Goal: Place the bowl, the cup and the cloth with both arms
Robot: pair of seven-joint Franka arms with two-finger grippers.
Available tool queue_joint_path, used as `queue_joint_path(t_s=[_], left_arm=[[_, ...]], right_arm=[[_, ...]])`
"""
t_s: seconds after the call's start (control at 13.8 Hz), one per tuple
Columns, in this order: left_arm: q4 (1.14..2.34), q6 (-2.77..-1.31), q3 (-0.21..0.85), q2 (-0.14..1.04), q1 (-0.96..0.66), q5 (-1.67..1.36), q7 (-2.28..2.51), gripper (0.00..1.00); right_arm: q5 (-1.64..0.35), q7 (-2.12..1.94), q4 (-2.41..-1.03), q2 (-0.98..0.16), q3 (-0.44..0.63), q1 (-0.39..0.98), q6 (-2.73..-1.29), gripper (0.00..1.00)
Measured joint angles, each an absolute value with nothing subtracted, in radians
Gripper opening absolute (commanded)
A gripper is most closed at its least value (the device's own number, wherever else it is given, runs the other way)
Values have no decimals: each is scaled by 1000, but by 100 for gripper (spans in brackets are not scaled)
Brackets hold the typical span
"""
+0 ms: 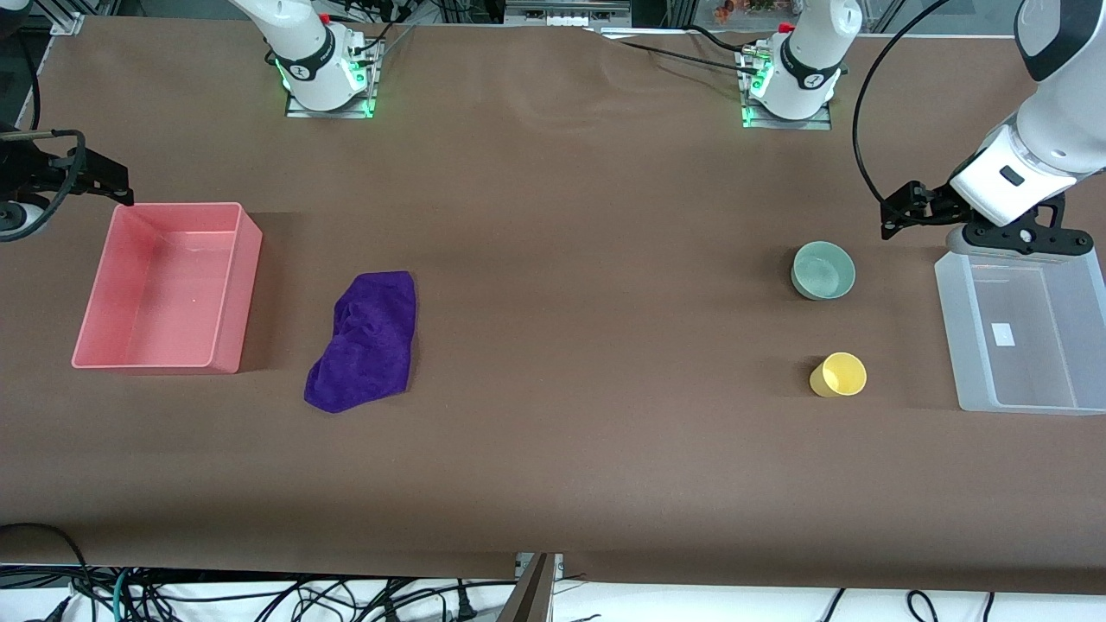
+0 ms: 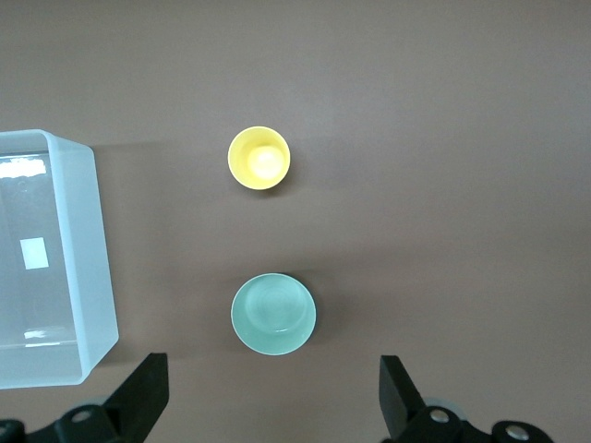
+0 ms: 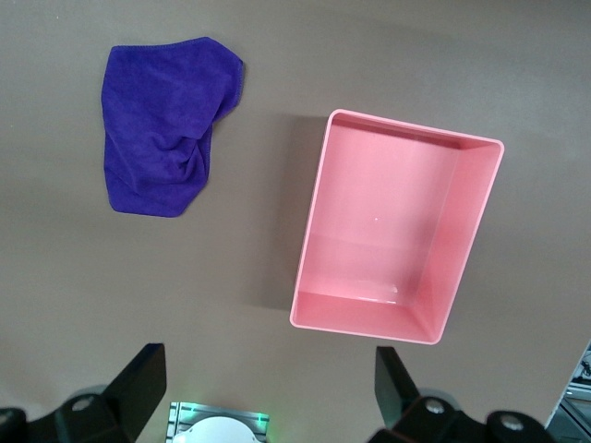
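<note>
The pale green bowl [image 1: 823, 269] stands upright on the table toward the left arm's end; it also shows in the left wrist view [image 2: 273, 314]. The yellow cup [image 1: 838, 374] stands nearer the front camera than the bowl, and shows in the left wrist view [image 2: 259, 158]. The purple cloth [image 1: 365, 339] lies crumpled beside the pink bin, and shows in the right wrist view [image 3: 166, 125]. My left gripper [image 2: 272, 369] is open and empty, high over the table behind the bowl. My right gripper [image 3: 270, 355] is open and empty, high by the pink bin's corner [image 1: 26, 203].
A pink bin [image 1: 164, 285] stands empty at the right arm's end [image 3: 397, 226]. A clear plastic bin [image 1: 1024, 333] stands empty at the left arm's end [image 2: 55, 258]. The arm bases [image 1: 324, 73] [image 1: 791, 82] stand along the table's back edge.
</note>
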State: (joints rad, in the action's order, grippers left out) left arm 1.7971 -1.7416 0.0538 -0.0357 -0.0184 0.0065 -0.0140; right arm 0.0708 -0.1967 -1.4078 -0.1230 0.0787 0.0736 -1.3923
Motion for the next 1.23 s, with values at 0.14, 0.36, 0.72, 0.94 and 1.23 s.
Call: queue_joint_path(t_s=[0.14, 0.36, 0.72, 0.94, 1.23], left_arm=[[1797, -1741, 54, -36, -18, 6, -14, 100], [1797, -1741, 54, -35, -18, 6, -14, 100], [1799, -1732, 54, -31, -18, 6, -14, 100], [1804, -1664, 54, -12, -18, 6, -15, 100], [1833, -1631, 53, 45, 4, 9, -30, 100]], right_arm=[[71, -197, -1408, -123, 79, 73, -1392, 100], [71, -197, -1408, -123, 79, 73, -1392, 100], [71, -198, -1408, -123, 80, 72, -1393, 100], [71, -201, -1408, -137, 80, 72, -1393, 100], [77, -202, -1409, -173, 79, 73, -1423, 100]])
